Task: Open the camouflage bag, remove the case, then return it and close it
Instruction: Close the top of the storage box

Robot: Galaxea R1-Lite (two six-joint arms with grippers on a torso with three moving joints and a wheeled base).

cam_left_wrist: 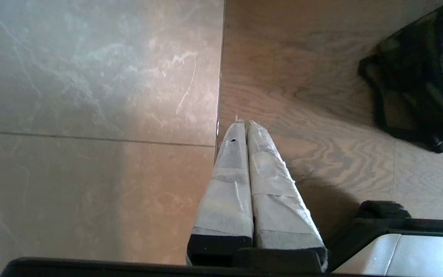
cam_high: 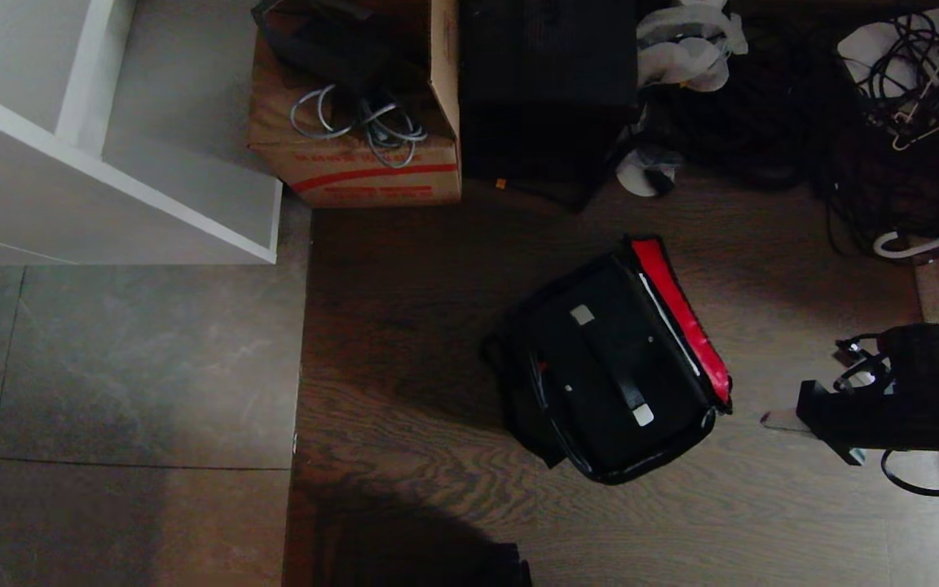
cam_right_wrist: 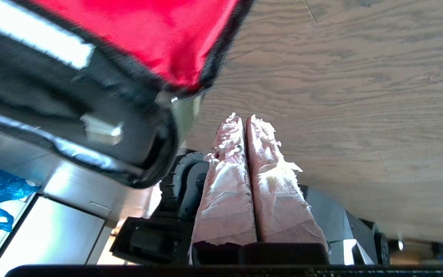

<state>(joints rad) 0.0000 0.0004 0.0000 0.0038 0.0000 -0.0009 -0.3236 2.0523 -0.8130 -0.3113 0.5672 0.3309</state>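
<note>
Head view. One camouflage bag (cam_high: 608, 367) on the wooden floor (cam_high: 404, 342), right of centre, lying open: red trim along its far right edge, black interior exposed, two small pale tabs visible inside. Case not distinguishable from the dark lining. One right gripper (cam_high: 779, 420) at the right edge of the frame, just beside the bag's near right corner, apart from it; pale fingertip pointing toward the bag. One cardboard box (cam_high: 355, 163) with red print behind the bag to the left, grey cables coiled inside. One plain black box (cam_high: 547, 81) beside it. One tangle of black cables (cam_high: 901, 98) at far right. One white shelf unit (cam_high: 111, 139) at upper left, above grey tiles (cam_high: 111, 367).

Left wrist view. One left gripper (cam_left_wrist: 243, 125) over the seam between tile and wood, jaws pressed fully together, holding nothing, touching nothing. Bag (cam_left_wrist: 417, 88) seen at the frame edge, well apart.

Right wrist view. Jaws of the right gripper (cam_right_wrist: 240, 117) closed tight, two tape-wrapped fingers (cam_right_wrist: 225, 184) flush against each other, empty. Bag's red-trimmed corner (cam_right_wrist: 160, 46) near the fingertips, not in contact. Wooden floor beyond.
</note>
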